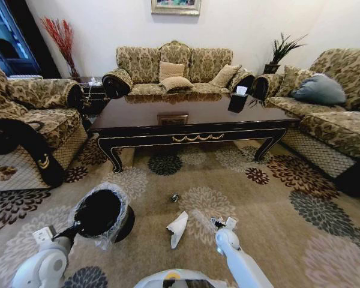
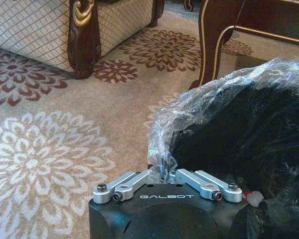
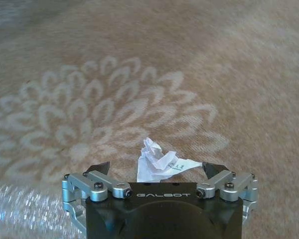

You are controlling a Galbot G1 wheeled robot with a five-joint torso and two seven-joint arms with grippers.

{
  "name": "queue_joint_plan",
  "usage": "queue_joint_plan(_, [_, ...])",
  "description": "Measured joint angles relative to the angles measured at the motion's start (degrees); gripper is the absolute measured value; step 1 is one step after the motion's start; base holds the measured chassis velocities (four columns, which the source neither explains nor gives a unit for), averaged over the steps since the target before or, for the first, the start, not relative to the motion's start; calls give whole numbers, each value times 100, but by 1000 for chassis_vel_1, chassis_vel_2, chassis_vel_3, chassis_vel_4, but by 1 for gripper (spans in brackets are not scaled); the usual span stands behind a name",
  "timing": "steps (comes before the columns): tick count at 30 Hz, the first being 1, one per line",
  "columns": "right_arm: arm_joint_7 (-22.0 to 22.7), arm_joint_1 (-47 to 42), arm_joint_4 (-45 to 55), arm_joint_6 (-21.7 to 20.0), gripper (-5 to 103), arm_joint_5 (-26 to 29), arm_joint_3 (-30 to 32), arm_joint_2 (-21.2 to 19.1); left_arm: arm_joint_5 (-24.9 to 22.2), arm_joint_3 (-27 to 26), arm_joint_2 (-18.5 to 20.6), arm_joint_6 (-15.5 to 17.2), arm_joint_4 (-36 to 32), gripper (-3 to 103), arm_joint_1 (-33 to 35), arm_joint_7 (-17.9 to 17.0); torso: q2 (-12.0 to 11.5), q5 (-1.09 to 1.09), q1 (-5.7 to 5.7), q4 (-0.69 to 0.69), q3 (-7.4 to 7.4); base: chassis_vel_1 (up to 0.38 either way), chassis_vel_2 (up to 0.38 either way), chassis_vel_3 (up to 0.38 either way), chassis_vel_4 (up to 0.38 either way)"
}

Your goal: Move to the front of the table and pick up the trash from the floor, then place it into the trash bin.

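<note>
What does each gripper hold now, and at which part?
The left gripper is shut on the clear liner bag at the rim of the trash bin. The right gripper is open around a crumpled white paper, not clamping it.

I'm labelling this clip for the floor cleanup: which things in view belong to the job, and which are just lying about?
Belongs to the job:
- white paper tissue on the carpet
- small dark scrap
- crumpled paper between the right tool's open fingers
- black trash bin, liner pinched by the left tool

Just lying about:
- coffee table
- tissue box
- sofas
- grey cushion
</note>
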Motion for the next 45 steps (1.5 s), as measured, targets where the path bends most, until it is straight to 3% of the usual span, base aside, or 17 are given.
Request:
queue_joint_plan(4, [288, 176, -103, 1, 100, 454, 153, 155, 38, 42, -20, -3, -17, 2, 20, 0, 0, 1, 0, 0, 0, 0, 0, 0, 0])
queue_joint_plan(19, [283, 396, -523, 8, 103, 448, 334, 296, 19, -4, -30, -3, -149, 2, 93, 0, 0, 1, 0, -1, 0, 0, 0, 0, 0])
queue_joint_plan(24, [194, 437, -660, 8, 89, 485, 346, 306, 12, -35, -28, -6, -208, 2, 155, 1, 1, 1, 0, 0, 0, 0, 0, 0, 0])
queue_joint_plan(32, [112, 452, -811, 14, 86, 306, 314, 363, -196, -104, -56, -5, -382, 2, 215, -9, 0, 0, 0, 0, 0, 0, 0, 0, 0])
queue_joint_plan(35, [101, 482, -897, 16, 77, 256, 315, 369, -266, -156, -41, -6, -468, 2, 232, -18, 0, 1, 0, -1, 0, 0, 0, 0, 0])
queue_joint_plan(38, [74, 520, -970, 31, 61, 244, 324, 383, -337, -220, -21, -5, -572, 2, 260, -28, 0, 1, 0, 0, 0, 0, 0, 0, 0])
queue_joint_plan(40, [46, 518, -977, 38, 61, 242, 322, 385, -344, -222, -23, -6, -599, 2, 278, -30, 0, 1, 0, 0, 0, 0, 0, 0, 0])
queue_joint_plan(43, [-79, 472, -964, 102, 44, 154, 323, 393, -346, -192, -47, -6, -643, 2, 306, -32, 1, 1, 0, 0, 0, 0, 0, 0, 0])
queue_joint_plan(45, [-97, 455, -941, 109, 39, 136, 324, 393, -346, -181, -50, -5, -647, 2, 307, -32, 1, 1, 0, 0, 0, 0, 0, 0, 0])
